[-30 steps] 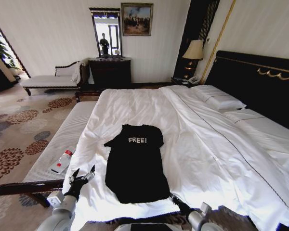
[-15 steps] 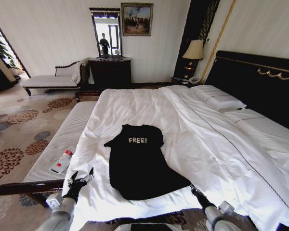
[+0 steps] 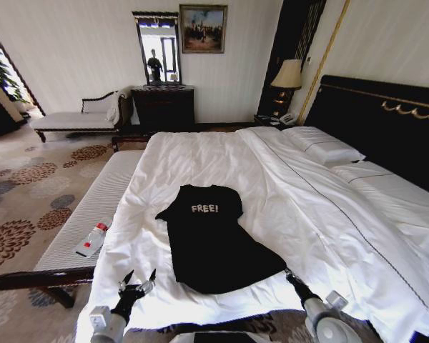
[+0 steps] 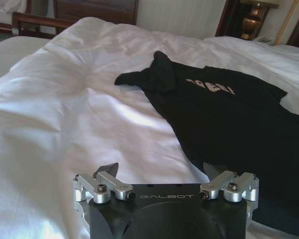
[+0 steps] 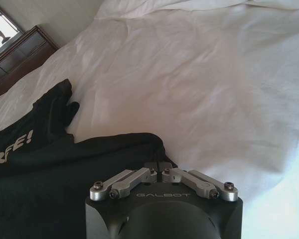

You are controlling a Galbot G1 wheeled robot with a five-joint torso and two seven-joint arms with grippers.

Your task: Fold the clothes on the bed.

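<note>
Head view: right hand (image 3: 289, 274) pinches black cotton FREE! T-shirt (image 3: 213, 243) hem on white-duvet bed (image 3: 272, 186); left hand (image 3: 138, 280) spread wide, empty, beside shirt.

t-shirt (image 3: 218, 239) on bed (image 3: 300, 207) near foot edge; bench (image 3: 93, 211) left of bed.

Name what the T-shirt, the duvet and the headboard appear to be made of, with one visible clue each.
T-shirt: soft matte knit, probably cotton; it drapes limply and creases.
Duvet: smooth white woven fabric with a slight sheen and soft wrinkles.
Headboard: dark panel, material unclear, with gold-coloured trim.
</note>
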